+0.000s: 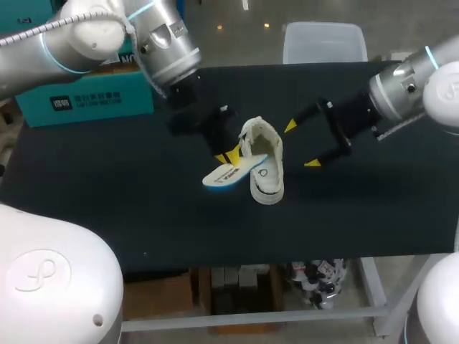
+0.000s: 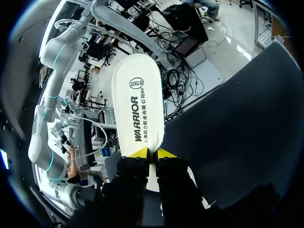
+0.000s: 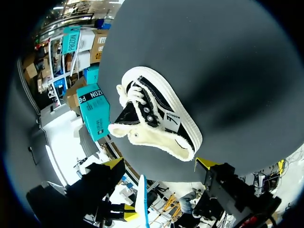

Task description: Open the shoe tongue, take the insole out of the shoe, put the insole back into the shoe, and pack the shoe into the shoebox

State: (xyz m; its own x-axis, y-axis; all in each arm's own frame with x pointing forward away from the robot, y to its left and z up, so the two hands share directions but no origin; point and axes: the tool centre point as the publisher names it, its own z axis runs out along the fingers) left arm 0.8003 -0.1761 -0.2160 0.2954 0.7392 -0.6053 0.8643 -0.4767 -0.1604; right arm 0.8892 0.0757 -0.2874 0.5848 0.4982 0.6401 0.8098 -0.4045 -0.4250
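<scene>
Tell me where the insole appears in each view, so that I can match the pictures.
Head view: the insole is mid-table, beside the shoe, held by the left tool.
Left wrist view: the insole stretches ahead from between the fingers of the left tool.
Right wrist view: the insole shows edge-on, a thin strip near the shoe, in the left tool.
Shared landmark: the left tool's yellow tips.

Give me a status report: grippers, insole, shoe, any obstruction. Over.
Left gripper shut on insole, insole out of shoe. Right gripper open, beside shoe, not touching. Shoe on table, not boxed. No obstruction seen.
</scene>
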